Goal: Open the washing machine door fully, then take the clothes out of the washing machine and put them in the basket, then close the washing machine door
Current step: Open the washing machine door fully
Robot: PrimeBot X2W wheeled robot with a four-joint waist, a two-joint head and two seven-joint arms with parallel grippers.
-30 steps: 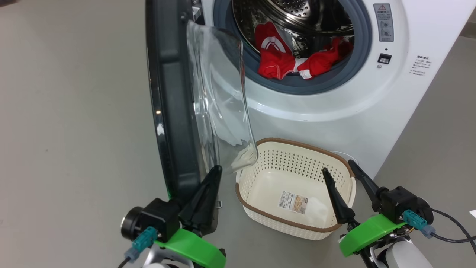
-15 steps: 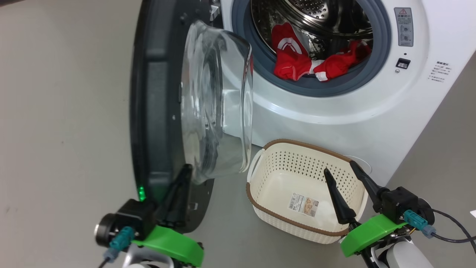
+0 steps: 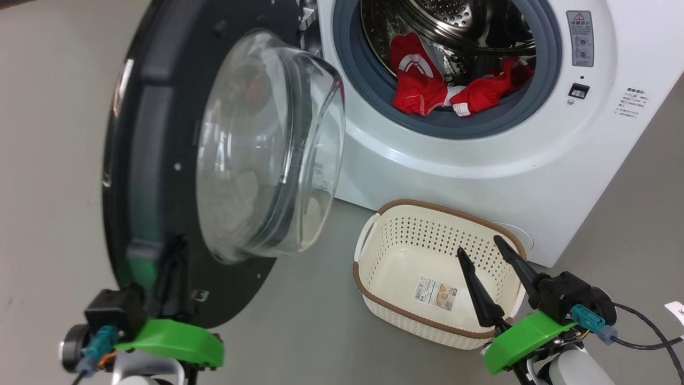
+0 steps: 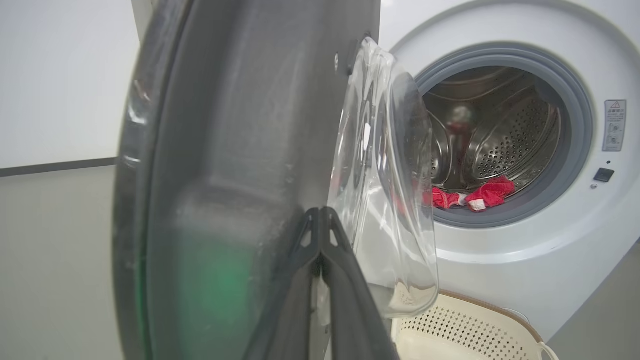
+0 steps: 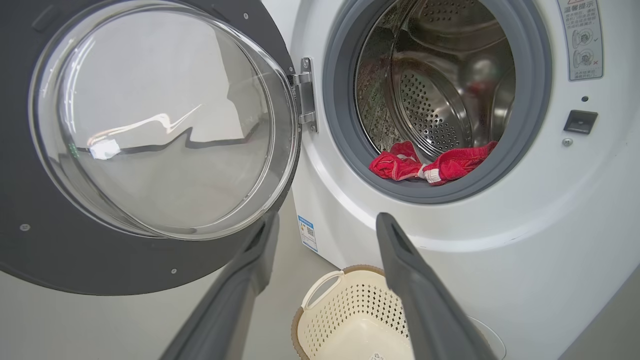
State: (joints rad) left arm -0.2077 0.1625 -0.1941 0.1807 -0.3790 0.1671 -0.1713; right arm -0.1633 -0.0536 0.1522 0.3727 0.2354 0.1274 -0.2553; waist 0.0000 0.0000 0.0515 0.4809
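Above grey floor (image 3: pixel 53 160), left pincer (image 4: pixel 320 220) shut, empty, laid against the door (image 3: pixel 144 160) to swing it clear; right pincer (image 3: pixel 478 246) spread, empty, by the basket (image 3: pixel 395 235) parked below the drum (image 3: pixel 459 21) for the clothes (image 3: pixel 422 91) inside.

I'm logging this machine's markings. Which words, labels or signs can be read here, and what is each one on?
"温馨提示", under a red warning triangle: grey sticker on the washing machine.
Too small to read: print block on the machine's front.
Unreadable: blue sticker with a code square, low on the machine.
Print too small: label with a barcode, inside the basket.
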